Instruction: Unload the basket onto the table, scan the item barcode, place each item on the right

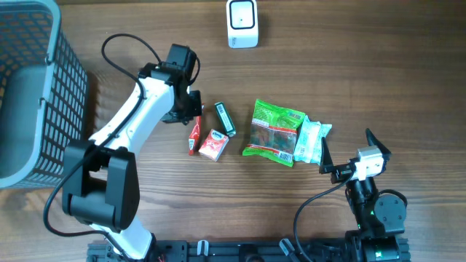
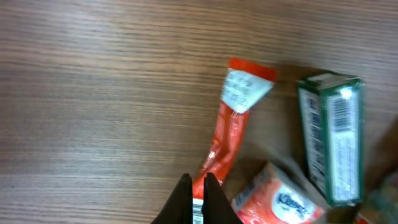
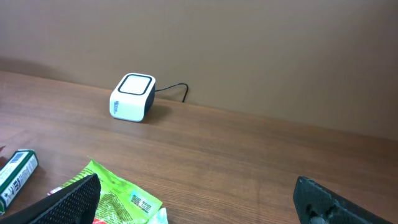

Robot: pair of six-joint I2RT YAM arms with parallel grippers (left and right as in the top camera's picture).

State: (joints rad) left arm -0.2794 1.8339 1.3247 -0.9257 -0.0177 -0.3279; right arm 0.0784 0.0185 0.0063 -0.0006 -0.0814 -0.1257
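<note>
A thin red stick packet (image 1: 194, 136) lies on the wooden table, its white label end pointing away in the left wrist view (image 2: 233, 118). My left gripper (image 2: 198, 186) is shut above its near end, where a strip of barcode shows between the fingers. From overhead that gripper (image 1: 191, 115) sits just above the packet. The white scanner box (image 1: 242, 23) stands at the table's far edge, well apart from it, and it also shows in the right wrist view (image 3: 132, 98). My right gripper (image 3: 196, 205) stands wide open at the front right, holding nothing.
A green box (image 1: 225, 118) and an orange Kleenex pack (image 1: 213, 144) lie right beside the packet. A green snack bag (image 1: 274, 132) and a pale wipes pack (image 1: 312, 140) lie near the right gripper. A grey basket (image 1: 29, 94) fills the left edge.
</note>
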